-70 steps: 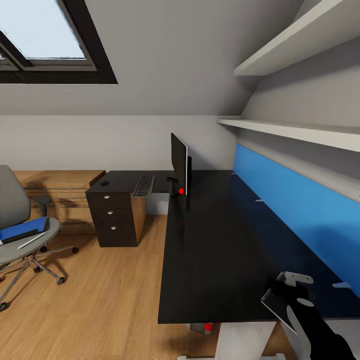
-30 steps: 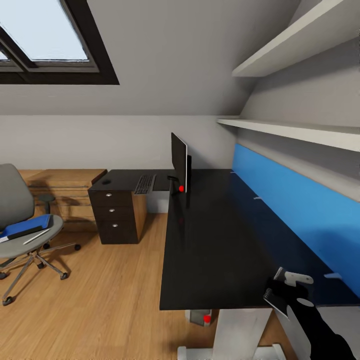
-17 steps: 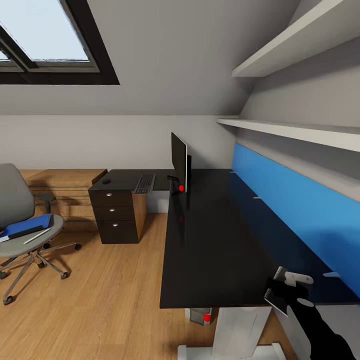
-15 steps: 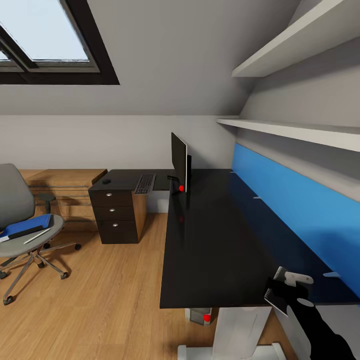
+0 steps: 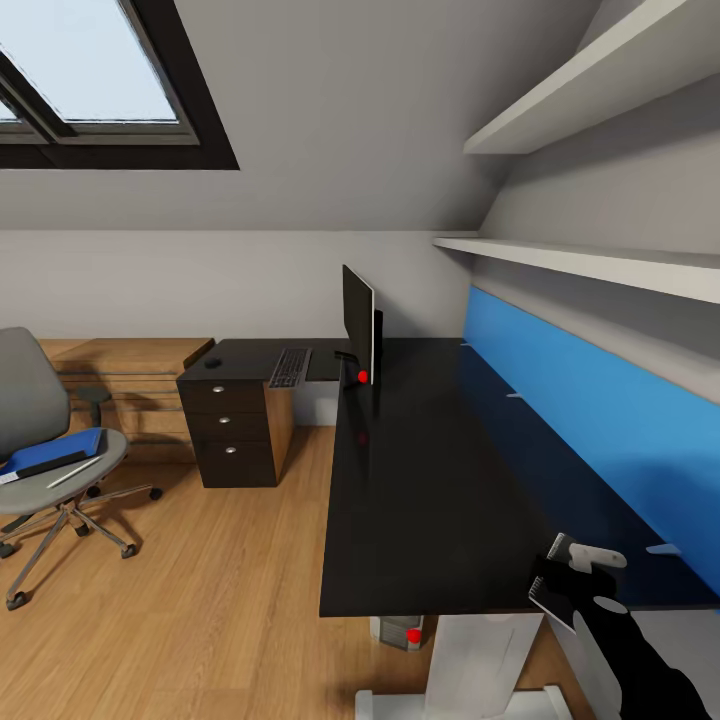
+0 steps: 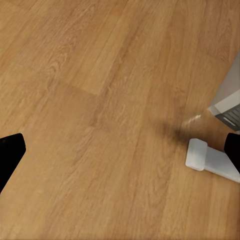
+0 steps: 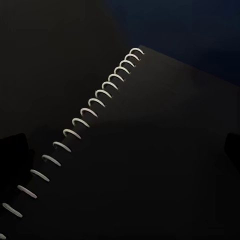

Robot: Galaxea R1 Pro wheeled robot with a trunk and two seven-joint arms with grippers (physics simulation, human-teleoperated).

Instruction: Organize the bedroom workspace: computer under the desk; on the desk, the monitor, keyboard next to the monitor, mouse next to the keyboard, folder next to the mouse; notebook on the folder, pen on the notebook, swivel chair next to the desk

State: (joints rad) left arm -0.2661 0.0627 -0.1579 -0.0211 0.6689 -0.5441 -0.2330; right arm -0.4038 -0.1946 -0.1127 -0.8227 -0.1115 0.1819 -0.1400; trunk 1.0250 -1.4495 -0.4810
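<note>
monitor [image 5: 358, 326] and keyboard [image 5: 289, 367] on desk [image 5: 430, 480], folder [image 5: 50, 452] apparently on swivel chair [image 5: 40, 440] left

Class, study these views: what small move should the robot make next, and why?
Probably turn and roll toward the swivel chair. The folder and pen lie on its seat, away from the desk. The right gripper seems to hold the notebook, which stacks on the folder, so the folder comes first.

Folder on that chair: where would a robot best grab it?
Likely the folder corner toward the desk, coming in level from that side: it lies flat on the swivel chair seat, so only edges offer hold, and the pen lies along its front.
</note>
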